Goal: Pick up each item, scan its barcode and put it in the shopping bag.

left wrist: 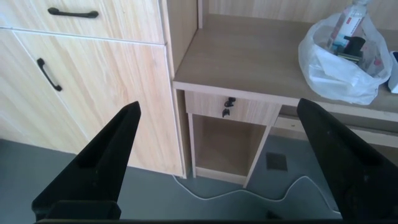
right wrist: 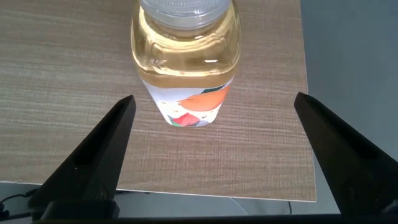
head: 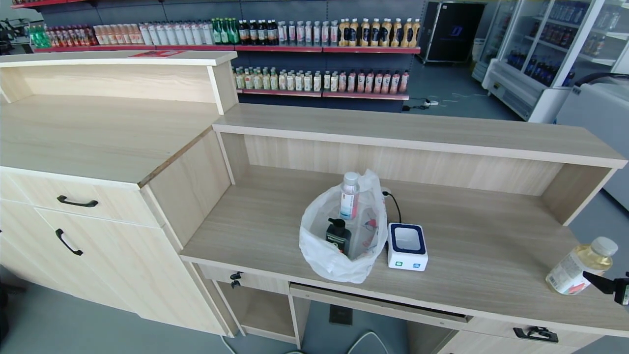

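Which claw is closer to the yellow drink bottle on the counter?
Right. The right claw is open just short of the yellow drink bottle. The left claw is low before the cabinets, to the left of the shopping bag.

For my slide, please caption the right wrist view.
Open right hand faces a standing bottle of yellow drink near the counter edge.

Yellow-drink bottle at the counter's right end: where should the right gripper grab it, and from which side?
Probably the labelled lower body of the bottle, not the narrower cap. It looks upright near the counter edge, so come in level from the robot's side. The right gripper is open there, wider than the round body.
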{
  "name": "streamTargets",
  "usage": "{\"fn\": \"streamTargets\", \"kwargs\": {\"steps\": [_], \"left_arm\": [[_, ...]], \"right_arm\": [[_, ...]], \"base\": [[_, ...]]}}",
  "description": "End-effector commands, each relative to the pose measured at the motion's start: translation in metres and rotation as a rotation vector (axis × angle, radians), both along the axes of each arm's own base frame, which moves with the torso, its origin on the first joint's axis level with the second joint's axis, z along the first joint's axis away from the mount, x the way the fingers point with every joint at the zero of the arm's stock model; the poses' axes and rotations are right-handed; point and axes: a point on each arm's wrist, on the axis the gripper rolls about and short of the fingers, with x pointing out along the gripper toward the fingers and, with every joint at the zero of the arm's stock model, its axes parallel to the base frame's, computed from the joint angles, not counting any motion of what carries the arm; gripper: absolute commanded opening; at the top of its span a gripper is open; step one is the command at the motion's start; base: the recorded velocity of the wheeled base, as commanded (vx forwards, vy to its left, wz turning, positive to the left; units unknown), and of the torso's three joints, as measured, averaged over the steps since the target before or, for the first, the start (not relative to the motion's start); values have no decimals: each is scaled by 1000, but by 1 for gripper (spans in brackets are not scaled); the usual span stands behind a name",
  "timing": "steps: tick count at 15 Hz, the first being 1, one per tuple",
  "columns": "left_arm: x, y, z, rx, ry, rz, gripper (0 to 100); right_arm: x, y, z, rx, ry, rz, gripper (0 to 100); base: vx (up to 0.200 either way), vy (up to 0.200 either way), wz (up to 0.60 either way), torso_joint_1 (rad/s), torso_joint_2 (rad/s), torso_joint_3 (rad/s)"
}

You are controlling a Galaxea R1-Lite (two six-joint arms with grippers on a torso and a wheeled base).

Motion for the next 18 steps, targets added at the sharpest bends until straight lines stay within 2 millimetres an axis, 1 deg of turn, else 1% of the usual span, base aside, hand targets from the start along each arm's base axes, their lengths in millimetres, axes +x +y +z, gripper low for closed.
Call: {"fn": "streamTargets", "kwargs": {"steps": [1,5,10,18], "left_arm": [[0,0,0,0,0,0,100],[0,0,0,0,0,0,100],[0,0,0,0,0,0,100],[0,0,0,0,0,0,100]], "right_arm": [[9,0,-4,-8,-6,18,100],[23,2,-10,-18,-14,49,100],[34,9,-21,-17,-13,83,100],[43,16,-32,-27,-20,113,100]], "base": [[0,0,0,0,0,0],[0,0,0,0,0,0],[0,0,0,0,0,0],[0,0,0,0,0,0]]}}
